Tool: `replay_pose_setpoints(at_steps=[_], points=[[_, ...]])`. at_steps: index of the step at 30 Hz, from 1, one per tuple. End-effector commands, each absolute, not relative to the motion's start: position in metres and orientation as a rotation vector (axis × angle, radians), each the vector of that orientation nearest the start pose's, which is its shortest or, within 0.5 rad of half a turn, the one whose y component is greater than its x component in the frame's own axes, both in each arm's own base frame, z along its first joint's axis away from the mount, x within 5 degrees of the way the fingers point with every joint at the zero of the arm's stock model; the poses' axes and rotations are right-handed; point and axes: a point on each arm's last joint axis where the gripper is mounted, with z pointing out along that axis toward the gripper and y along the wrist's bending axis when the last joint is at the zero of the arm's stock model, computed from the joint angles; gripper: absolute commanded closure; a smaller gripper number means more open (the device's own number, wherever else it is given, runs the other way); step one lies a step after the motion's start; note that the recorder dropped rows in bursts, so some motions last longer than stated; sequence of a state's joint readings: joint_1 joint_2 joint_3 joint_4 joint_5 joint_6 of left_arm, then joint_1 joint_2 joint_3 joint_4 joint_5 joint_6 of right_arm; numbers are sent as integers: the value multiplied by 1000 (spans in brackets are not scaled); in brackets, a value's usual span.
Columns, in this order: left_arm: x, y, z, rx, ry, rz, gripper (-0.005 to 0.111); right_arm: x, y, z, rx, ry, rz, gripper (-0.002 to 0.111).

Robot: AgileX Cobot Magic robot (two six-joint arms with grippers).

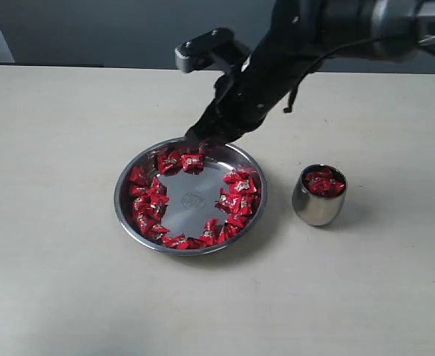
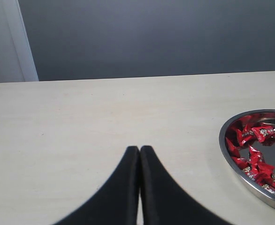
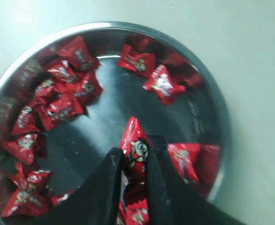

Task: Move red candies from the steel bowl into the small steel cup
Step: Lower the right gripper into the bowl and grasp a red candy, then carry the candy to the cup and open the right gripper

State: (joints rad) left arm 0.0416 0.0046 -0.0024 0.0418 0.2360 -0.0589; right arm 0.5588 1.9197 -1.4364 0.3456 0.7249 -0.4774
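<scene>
Exterior view first: big pale table. On it, wide steel bowl, with many red candies ringed round its edge. Just to its right, not touching, small steel cup, upright, a few reds inside already. Only partly done; lots left to move. Right gripper up in the air above the bowl, pinched narrow on one red candy, long way lined up with the fingers, twisted tip poking out ahead. Left gripper squeezed shut, holding nothing.

Left end effector and right end effector are showing tapered black fingers; the black right arm is carrying a grey block.
</scene>
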Motion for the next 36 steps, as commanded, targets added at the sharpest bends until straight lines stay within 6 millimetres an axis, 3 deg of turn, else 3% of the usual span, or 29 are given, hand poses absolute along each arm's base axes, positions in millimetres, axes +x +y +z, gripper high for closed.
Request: replay_pose_setpoints(at_steps=[1,7,11,16,26,33,36], points=[[55,3,192,-54,1715,20,106,333,186,243,-903,2501,306,109],[55,3,192,-54,1715,20,106,311,121,247,-695,2534,257,109],[55,3,192,-54,1715,20,106,298,100,237,-614,2592,258,109],[55,3,192,-54,1715,20,106,291,97,227,-591,2638,282,109],[55,3,192,-54,1715,20,106,289,97,226,-608,2664,289,109],[55,3,192,-54,1715,20,106,287,96,225,-629,2678,276,80],[55,3,192,-54,1715,20,106,287,96,225,-629,2678,276,78]])
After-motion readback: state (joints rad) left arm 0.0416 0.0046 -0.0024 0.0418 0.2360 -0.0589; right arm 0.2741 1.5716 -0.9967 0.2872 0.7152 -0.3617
